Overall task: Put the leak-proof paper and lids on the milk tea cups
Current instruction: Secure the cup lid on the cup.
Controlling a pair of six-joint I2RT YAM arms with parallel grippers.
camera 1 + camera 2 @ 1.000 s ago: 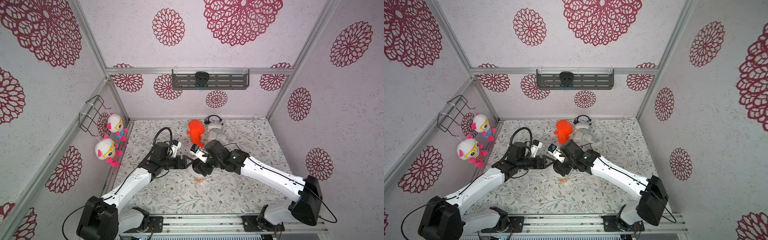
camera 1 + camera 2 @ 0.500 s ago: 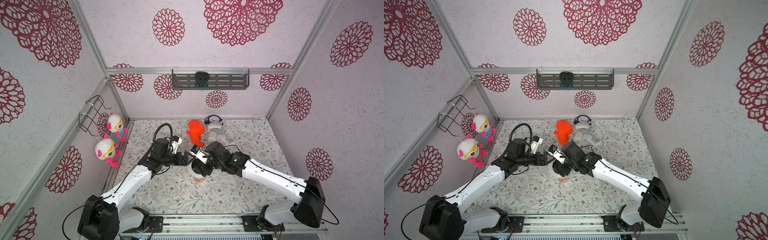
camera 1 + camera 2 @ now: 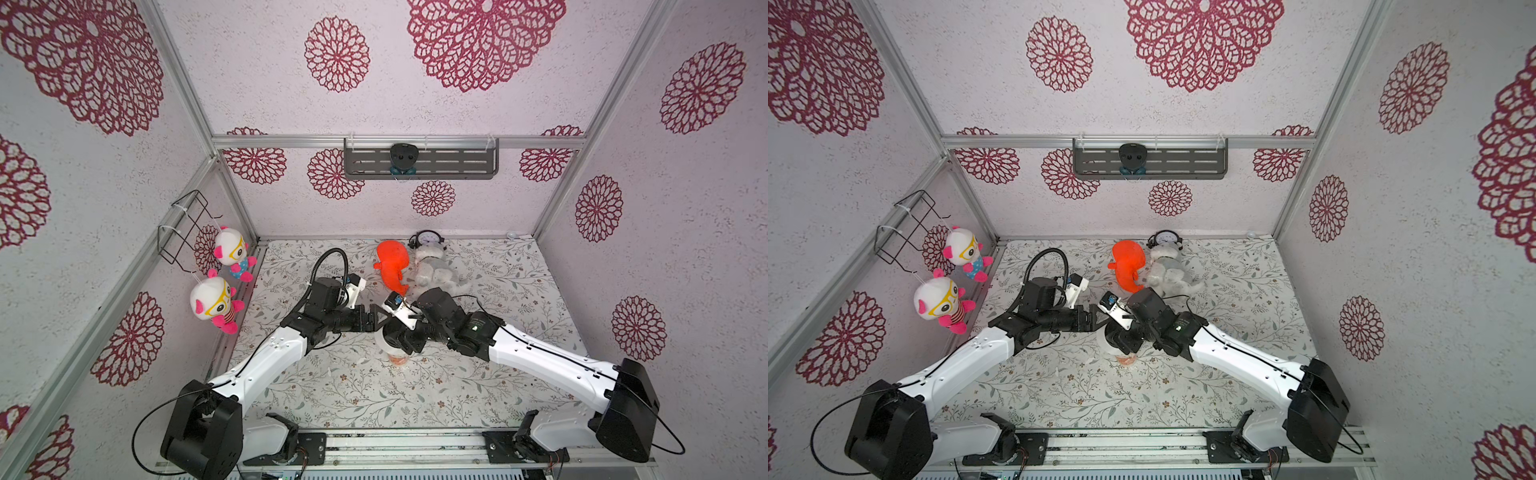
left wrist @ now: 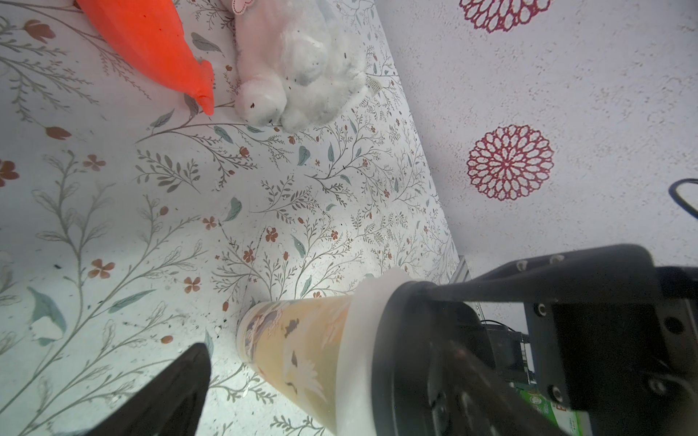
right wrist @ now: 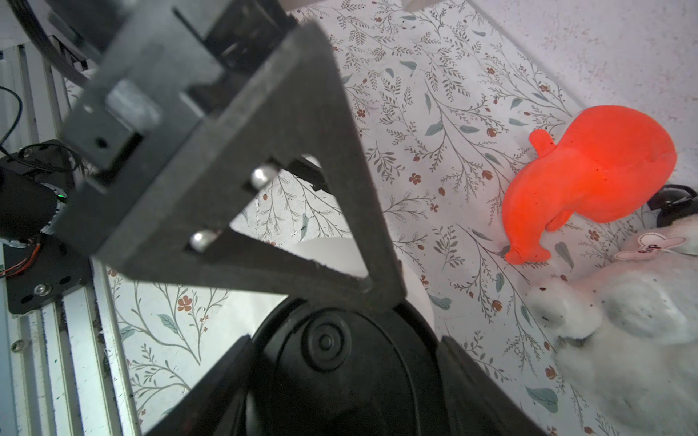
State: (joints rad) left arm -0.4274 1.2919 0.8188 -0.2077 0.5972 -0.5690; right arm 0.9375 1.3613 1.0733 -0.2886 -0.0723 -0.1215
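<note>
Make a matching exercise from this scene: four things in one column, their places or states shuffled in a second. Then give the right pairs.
Things:
1. milk tea cup
2. leak-proof paper
3. black lid
4. orange plush toy

Places or states:
A. lying beside the white plush toy
B. between the jaws of the right gripper, on top of the cup
C. draped over the cup's rim, under the lid
D. standing upright on the table

Pairs: 1-D, 2-C, 3-B, 4-A.
</note>
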